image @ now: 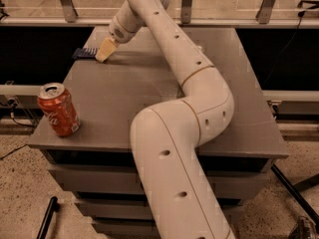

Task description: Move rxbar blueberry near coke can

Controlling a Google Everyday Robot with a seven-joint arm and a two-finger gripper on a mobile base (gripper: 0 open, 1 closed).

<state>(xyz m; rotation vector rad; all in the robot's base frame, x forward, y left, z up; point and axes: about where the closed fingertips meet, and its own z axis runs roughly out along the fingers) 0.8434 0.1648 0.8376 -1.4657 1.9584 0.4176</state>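
Gripper point(104, 50) at far-left table point(124, 103) corner; open run along left edge to coke can point(59, 109); arm point(199, 78) spans middle.
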